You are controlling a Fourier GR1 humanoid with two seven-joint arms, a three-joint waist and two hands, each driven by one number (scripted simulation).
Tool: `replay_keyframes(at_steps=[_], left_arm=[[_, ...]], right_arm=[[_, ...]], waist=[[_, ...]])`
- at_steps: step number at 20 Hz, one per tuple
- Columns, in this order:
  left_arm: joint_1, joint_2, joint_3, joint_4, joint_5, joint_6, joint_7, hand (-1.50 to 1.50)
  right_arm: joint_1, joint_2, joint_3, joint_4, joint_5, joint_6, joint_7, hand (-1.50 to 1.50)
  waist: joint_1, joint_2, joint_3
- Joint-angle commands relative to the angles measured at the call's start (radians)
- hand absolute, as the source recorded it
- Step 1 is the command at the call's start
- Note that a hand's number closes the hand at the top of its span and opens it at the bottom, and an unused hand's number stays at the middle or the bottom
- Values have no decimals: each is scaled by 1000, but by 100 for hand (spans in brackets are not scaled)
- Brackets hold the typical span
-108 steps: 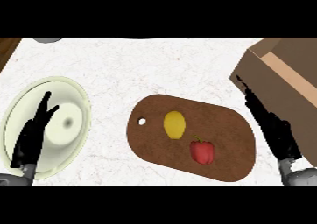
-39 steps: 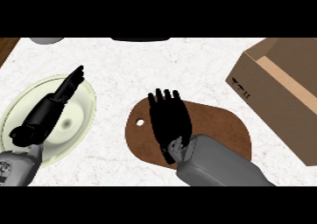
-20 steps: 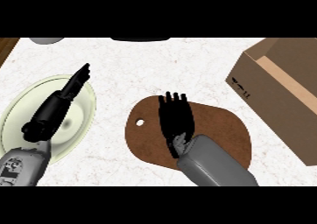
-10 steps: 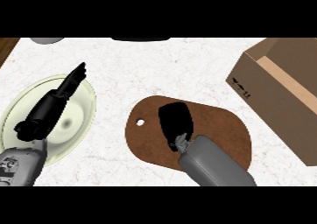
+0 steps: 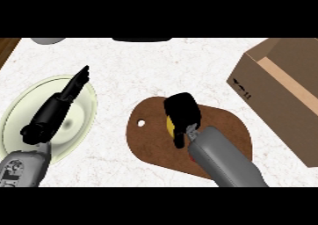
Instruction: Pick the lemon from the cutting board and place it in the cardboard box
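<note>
white marbled counter (image 5: 142, 70), seen steeply from above. items as follows.

1 cutting board (image 5: 152, 143): brown wood, rounded outline, small hole near its left end; lies flat at the centre of the counter.

1 lemon (image 5: 171, 125): yellow, on the cutting board; only a narrow strip shows at the left edge of the hand covering it.

1 right hand (image 5: 182, 112): black, on a grey forearm coming up from the lower edge; set over the lemon with fingers curled down around it, thumb at the lemon's near side.

1 cardboard box (image 5: 288, 92): tan, open at the top, at the right edge of the counter, well apart from the board; printed marks on its left wall.

1 plate (image 5: 84, 114): pale green, round, at the left of the counter, apart from the board.

1 left hand (image 5: 61, 103): black, above the plate, fingers straight and together, pointing up and to the right; holds nothing.

2 objects cut off at the far edge: 1 pale rounded item (image 5: 48, 40) at upper left, 1 dark item (image 5: 142, 39) at top centre; neither can be identified.
</note>
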Motion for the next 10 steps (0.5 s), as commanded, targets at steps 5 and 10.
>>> replay_keyframes(at_steps=[5,10], left_arm=[[9,8,21,-19,1,-27,-6,0],[1,-17,12,-4,-14,-20,11,0]], right_arm=[[-131,-11,-222,241,-88,-173,-249,150],[-115,-52,-216,64,-44,-216,-247,150]], waist=[[12,8,2],[-7,2,1]])
